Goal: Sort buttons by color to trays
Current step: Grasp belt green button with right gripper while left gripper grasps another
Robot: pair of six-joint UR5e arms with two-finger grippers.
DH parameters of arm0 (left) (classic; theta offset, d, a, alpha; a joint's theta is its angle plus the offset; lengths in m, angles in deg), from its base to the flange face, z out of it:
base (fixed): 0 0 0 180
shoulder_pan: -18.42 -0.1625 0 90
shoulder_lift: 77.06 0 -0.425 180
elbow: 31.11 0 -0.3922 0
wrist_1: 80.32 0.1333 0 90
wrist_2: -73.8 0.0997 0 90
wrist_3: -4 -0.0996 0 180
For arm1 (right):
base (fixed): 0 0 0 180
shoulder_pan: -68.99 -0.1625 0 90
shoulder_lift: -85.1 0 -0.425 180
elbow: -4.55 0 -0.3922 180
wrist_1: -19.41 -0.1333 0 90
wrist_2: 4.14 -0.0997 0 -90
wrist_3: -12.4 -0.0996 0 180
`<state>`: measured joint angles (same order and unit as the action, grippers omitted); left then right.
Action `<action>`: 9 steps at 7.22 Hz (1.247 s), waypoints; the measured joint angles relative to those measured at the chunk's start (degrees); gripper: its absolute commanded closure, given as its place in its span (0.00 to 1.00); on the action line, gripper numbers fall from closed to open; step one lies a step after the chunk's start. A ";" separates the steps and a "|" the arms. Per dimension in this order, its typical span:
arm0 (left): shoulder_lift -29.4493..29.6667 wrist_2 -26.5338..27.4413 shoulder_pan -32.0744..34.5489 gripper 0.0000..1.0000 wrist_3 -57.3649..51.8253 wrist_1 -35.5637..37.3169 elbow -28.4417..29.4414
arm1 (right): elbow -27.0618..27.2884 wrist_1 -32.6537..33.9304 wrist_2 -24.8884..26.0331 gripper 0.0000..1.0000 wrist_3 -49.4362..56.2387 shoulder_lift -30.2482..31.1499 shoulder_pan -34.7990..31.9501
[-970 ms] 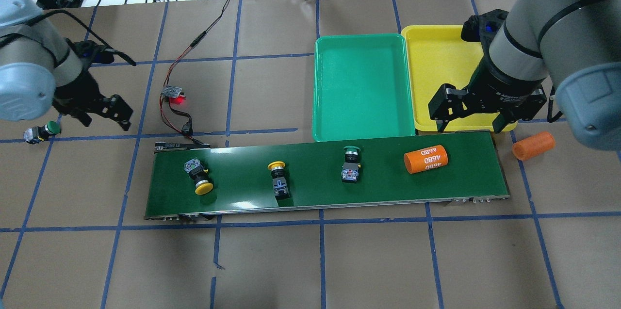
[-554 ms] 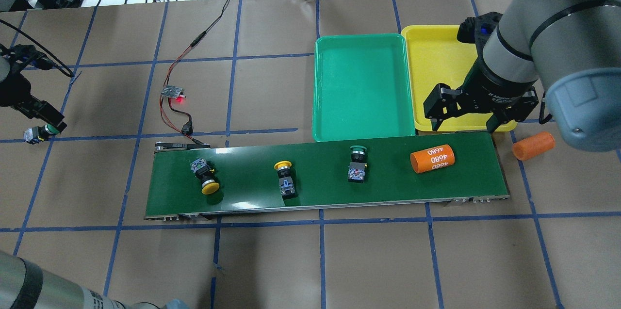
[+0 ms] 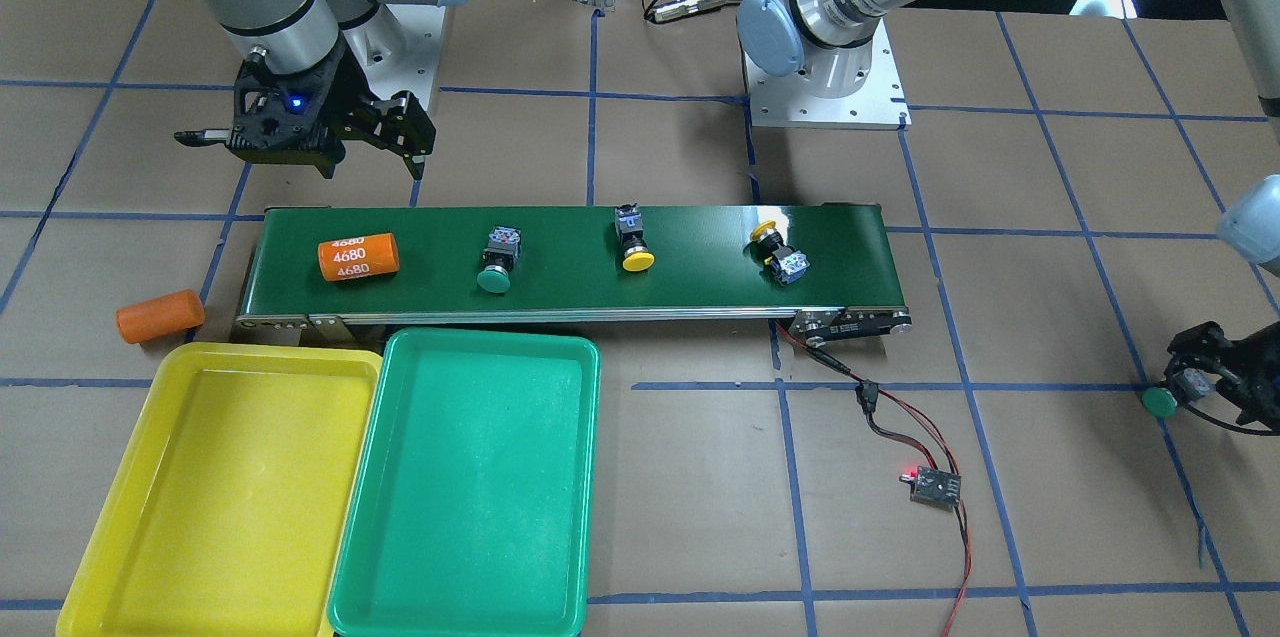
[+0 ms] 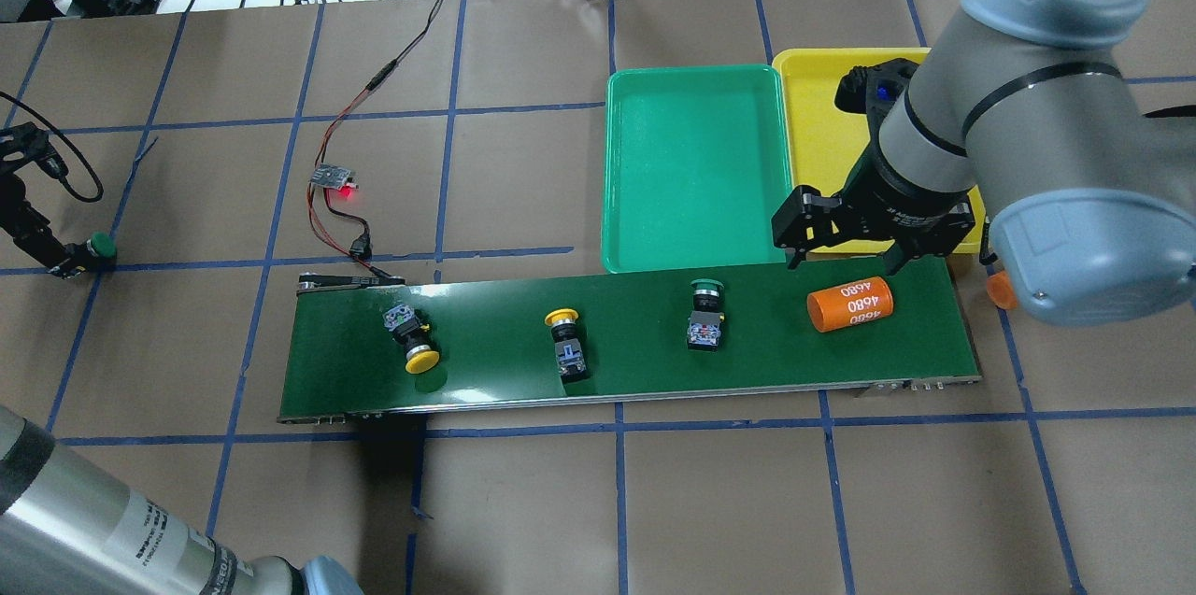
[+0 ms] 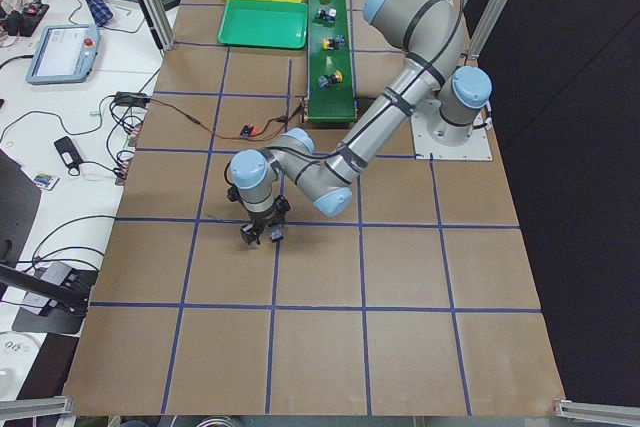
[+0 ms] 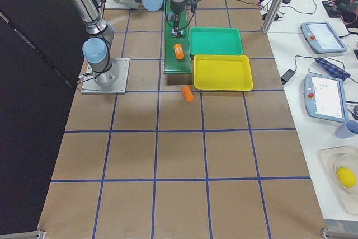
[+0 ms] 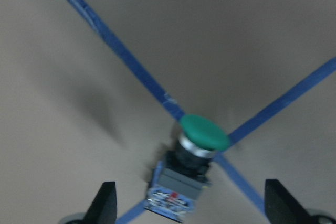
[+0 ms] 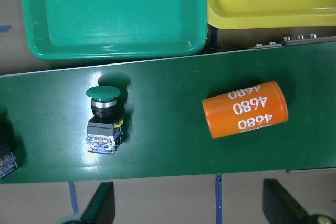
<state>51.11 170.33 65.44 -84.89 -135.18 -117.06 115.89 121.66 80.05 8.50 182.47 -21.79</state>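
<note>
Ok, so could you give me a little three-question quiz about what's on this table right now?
1. True or false: the green tray and the yellow tray are both empty.
2. How many buttons lie on the conveyor belt? A) two B) three C) four
3. Fill in: the lone button off the belt, by the left gripper, has a ____ cap.

Key: 1 true; 2 B; 3 green.
</note>
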 measured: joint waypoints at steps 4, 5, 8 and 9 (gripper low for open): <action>0.27 -2.21 -0.35 1.00 -3.63 -0.94 -1.10 | 4.29 4.08 -0.27 0.00 -2.00 -1.05 -2.77; -0.30 -3.36 -0.30 1.00 -2.22 -2.82 -1.26 | 4.74 4.59 -0.30 0.00 -2.80 -2.29 -3.65; -8.26 -4.86 1.15 1.00 11.68 -8.50 -7.52 | 4.91 6.59 0.00 0.00 -3.59 -7.57 -5.46; -12.76 -4.78 3.16 1.00 19.03 -8.81 -11.68 | 4.92 6.72 0.16 0.00 -4.23 -9.42 -5.51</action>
<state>38.35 165.55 68.61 -65.86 -143.99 -128.73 120.80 128.38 80.21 4.27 173.04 -27.31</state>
